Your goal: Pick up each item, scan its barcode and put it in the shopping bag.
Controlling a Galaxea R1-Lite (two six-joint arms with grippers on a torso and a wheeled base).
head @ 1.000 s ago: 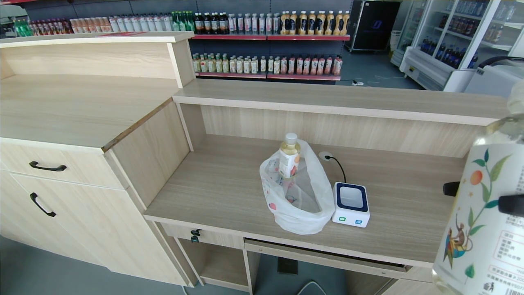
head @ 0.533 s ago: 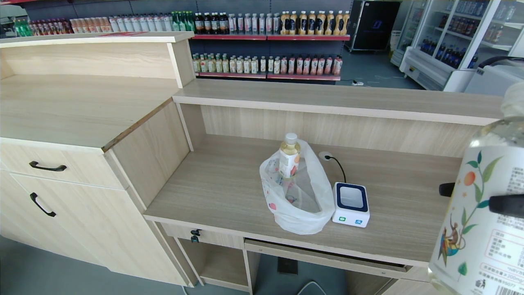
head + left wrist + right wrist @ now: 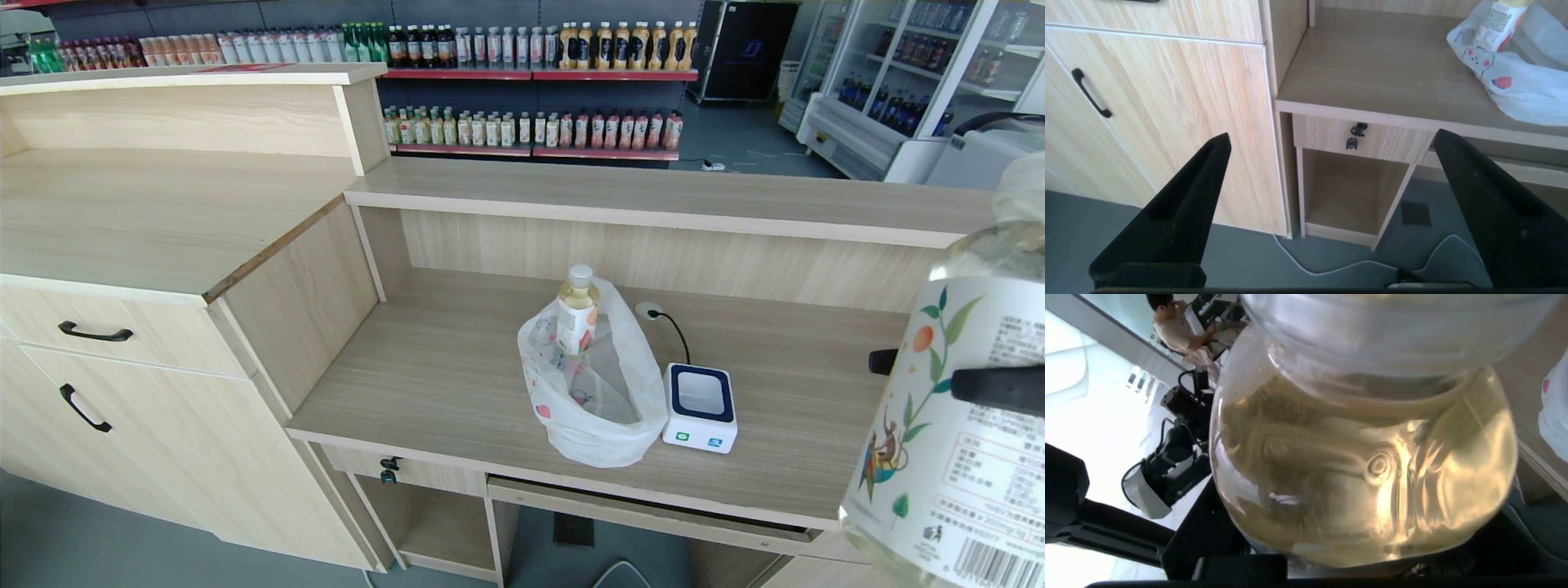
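Tabletop (image 3: pixel 457 367) carries the shopping bag (image 3: pixel 600 408), mouth open, with a bagged bottle (image 3: pixel 578 314) standing inside and the scanner (image 3: pixel 700 407) just beside it. The held bottle (image 3: pixel 955 425) hangs upright, well right of the scanner, pinched by the right claw (image 3: pixel 939 374). This looks like the carry-to-scan step. Next, its low barcode must face the scanner window. The left claw (image 3: pixel 1331 137) hangs spread.

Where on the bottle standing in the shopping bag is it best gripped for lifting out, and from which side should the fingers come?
Probably the shoulder just under the white cap, approached from above. The bottle stands upright, and its top is exposed above the shopping bag, whose plastic wraps the lower body. The scanner sits close beside the bag, crowding a sideways approach.
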